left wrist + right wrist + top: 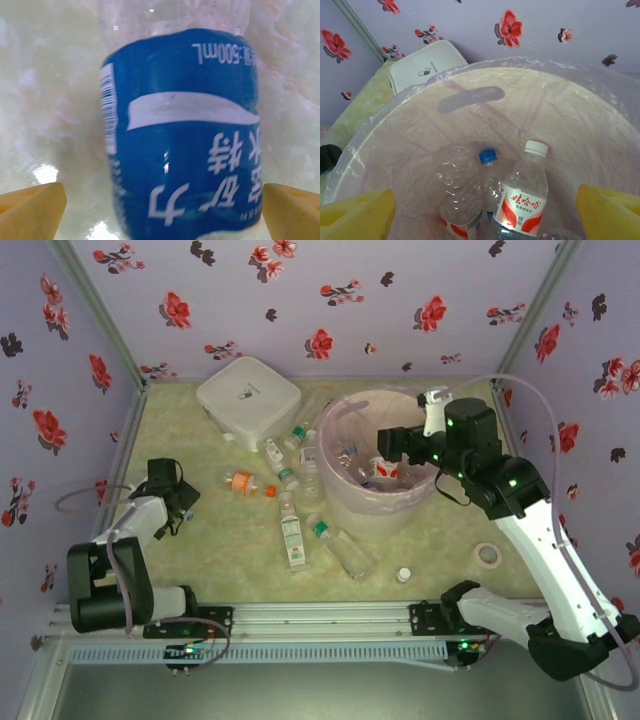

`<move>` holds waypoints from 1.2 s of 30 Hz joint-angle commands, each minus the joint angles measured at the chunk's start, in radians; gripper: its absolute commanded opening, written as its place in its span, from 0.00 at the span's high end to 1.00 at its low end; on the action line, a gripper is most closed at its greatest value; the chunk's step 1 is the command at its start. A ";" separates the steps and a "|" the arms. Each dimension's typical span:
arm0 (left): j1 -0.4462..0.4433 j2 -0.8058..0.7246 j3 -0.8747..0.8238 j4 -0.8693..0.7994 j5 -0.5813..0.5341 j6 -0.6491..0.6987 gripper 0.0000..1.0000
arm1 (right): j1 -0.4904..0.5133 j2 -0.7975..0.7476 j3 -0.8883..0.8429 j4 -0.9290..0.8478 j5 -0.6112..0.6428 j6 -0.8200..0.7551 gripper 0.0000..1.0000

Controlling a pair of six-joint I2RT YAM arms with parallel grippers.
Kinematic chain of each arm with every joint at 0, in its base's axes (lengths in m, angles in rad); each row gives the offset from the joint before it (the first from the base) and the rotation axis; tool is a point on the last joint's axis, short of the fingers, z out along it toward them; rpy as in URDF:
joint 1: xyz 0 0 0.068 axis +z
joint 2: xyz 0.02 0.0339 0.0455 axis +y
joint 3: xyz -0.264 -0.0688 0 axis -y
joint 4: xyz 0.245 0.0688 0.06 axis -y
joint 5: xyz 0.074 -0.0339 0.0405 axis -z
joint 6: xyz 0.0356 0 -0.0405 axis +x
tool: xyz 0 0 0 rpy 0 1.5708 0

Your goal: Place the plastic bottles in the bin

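- White square plastic lidded box with rounded corners (248,398): far left of the pale green marbled tabletop (215,555).
- Small loose white cap (403,575): near edge, right of centre.
- Small pale tape ring (488,555): right of the cap, apart from it.
- Lilac walls with red flowers (330,300): on three sides.

Bin (372,522) right of bench (200,550) centre; bottles (387,470) lying inside it. Box (248,395) behind and left of bin. Loose bottles (293,538) scattered on bench, left and front of bin. Tape ring (488,555) and cap (403,574) front right.
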 commanded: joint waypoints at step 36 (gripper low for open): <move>-0.574 -0.488 0.187 0.148 0.499 0.389 0.71 | 0.077 0.417 0.454 0.029 -0.347 0.129 0.23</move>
